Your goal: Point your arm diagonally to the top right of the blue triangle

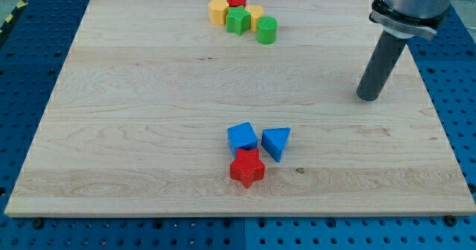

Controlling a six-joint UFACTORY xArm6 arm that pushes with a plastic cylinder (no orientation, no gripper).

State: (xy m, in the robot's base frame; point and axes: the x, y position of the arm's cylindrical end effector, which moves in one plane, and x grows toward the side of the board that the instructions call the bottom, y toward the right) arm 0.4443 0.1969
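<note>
The straight dark rod slanted down from the view's upper right, and my tip (368, 97) rested on the board.

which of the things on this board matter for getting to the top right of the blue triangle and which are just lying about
For the job:
- blue triangle block
- my tip, up and to the view's right of it, apart

Lying about:
- blue cube
- red star block
- red cylinder
- yellow blocks
- green blocks
- wooden board
</note>
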